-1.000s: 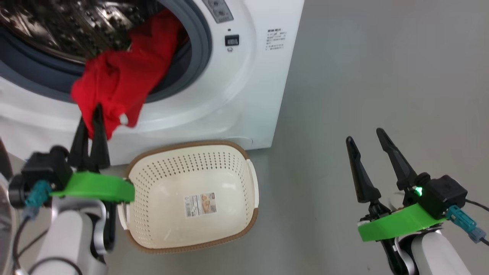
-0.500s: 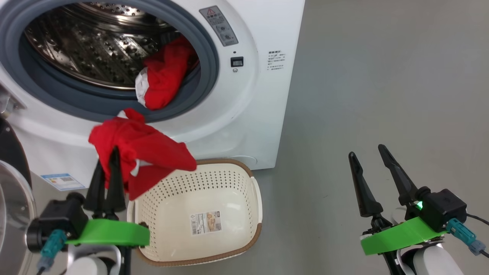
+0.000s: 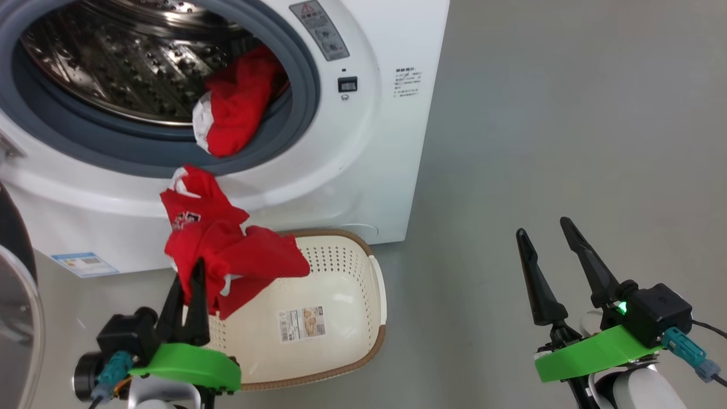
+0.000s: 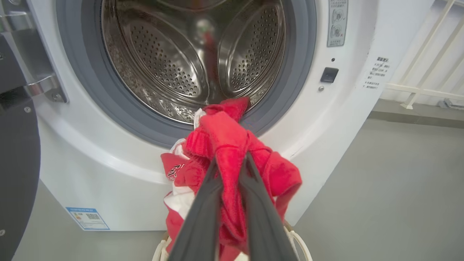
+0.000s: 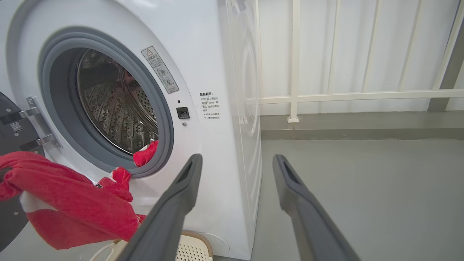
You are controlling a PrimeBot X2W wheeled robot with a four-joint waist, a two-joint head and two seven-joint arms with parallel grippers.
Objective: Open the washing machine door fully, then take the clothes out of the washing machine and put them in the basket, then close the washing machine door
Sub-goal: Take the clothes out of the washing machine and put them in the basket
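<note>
Left end effector (image 3: 190, 278) grips one red garment (image 3: 227, 250); second garment (image 3: 238, 108) in drum (image 3: 113, 62).

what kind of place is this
Probably a laundry or utility area, maybe a balcony: a white front-loading washing machine on a grey floor, a laundry basket before it, and a white railing nearby.

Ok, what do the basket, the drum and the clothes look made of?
Basket: likely moulded plastic, matte cream, punched with holes, brown woven-look rim.
Drum: apparently stainless steel, glossy, reflective, perforated.
Clothes: soft red fabric, probably knit; it drapes and bunches.
</note>
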